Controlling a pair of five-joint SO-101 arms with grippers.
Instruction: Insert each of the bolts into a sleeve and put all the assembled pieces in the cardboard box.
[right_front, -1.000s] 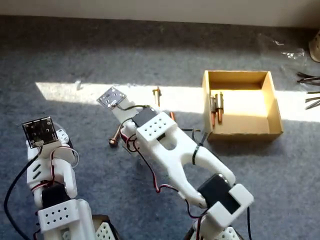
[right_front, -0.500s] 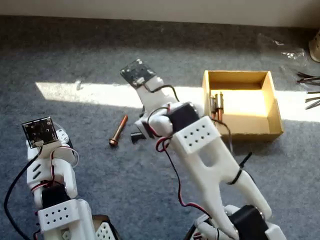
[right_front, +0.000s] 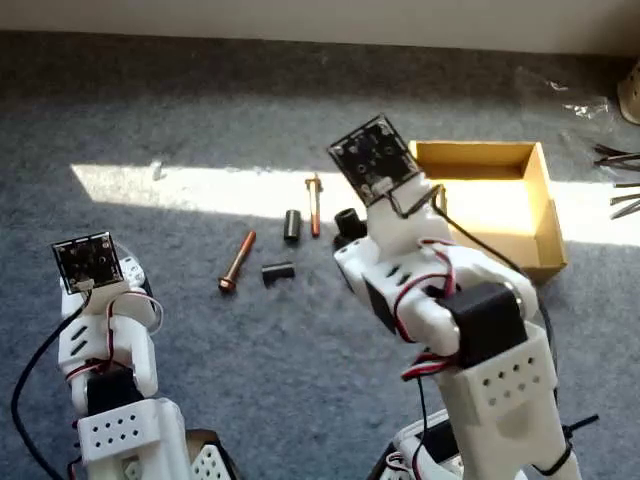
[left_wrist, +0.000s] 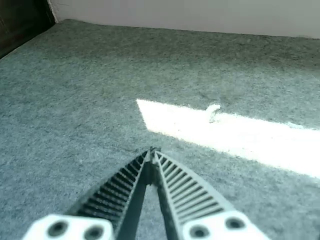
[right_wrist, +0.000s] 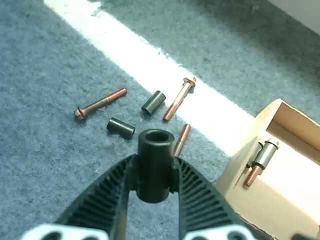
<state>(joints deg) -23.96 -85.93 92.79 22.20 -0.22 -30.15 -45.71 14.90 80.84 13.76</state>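
The right tool (right_wrist: 152, 172) grasps a sleeve (right_wrist: 152, 144) above the bench, just left of the cardboard box (right_wrist: 272, 200), the left tool (left_wrist: 151, 156) sits clenched empty, and a twisting sleeve could jam a bolt (right_wrist: 181, 140) on entry.

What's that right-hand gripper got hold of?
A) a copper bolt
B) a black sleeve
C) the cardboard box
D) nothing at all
B: the right wrist view shows the right gripper clamped on a black sleeve.

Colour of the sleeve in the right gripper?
Black; the sleeve shows best in the right wrist view.
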